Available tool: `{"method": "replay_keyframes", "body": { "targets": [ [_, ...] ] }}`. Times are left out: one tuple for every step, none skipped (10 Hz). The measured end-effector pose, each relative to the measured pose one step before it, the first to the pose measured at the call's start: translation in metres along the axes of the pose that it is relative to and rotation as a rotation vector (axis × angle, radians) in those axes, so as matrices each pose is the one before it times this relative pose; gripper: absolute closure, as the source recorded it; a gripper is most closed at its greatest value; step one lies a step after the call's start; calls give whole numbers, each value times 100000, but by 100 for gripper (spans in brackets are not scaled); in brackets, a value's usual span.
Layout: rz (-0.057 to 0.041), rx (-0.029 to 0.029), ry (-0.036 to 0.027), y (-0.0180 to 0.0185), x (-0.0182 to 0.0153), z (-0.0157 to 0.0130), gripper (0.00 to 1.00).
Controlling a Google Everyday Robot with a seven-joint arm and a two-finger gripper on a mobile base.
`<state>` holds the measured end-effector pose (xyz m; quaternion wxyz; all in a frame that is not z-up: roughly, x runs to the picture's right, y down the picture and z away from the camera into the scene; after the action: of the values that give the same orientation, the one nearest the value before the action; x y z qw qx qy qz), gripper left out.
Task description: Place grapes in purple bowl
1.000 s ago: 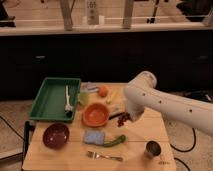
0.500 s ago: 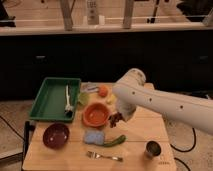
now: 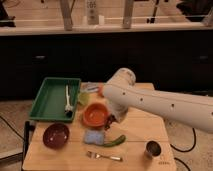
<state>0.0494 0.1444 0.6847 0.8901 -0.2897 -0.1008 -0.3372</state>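
We judged the main risk to be a drop in the wrong dish. The gripper (image 3: 110,118) hung at the right rim of the orange bowl (image 3: 94,114), its claw pressed together on what we took to be the grapes (image 3: 112,122), a small dark clump showing just under the white forearm. The purple bowl (image 3: 56,135) sat well apart to the left, near the front-left corner of the table (image 3: 150,126). The way to it ran over the orange bowl or the blue sponge (image 3: 93,136), so a release made too soon would have left the grapes in or on one of those. A low carry could also have caught the orange bowl's rim and shoved it toward the green tray (image 3: 50,100). A heavy touch-down might have slid the purple bowl toward the table edge. The forearm hid most of the claw, so we could not have noticed a slipping bunch. Against the frame a second earlier, the elbow had swung leftward and the claw had moved a little leftward to the orange bowl's edge. The bowls, sponge, fork (image 3: 105,156) and steel cup (image 3: 151,149) lay as they had.
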Motion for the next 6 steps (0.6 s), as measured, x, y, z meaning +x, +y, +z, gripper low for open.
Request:
{"method": "replay_keyframes", "body": {
  "targets": [
    [-1208, -455, 288, -6, -402, -143, 97],
    [-1034, 31, 31, -18, -421, -245, 97],
    [-929, -360, -307, -48, -526, -56, 97],
    [-1159, -73, -554, -569, -1016, -49, 97],
    [-1782, 162, -488, -995, -1442, 19, 97],
    [-1328, -216, -142, -475, -853, 101, 97]
  ]
}}
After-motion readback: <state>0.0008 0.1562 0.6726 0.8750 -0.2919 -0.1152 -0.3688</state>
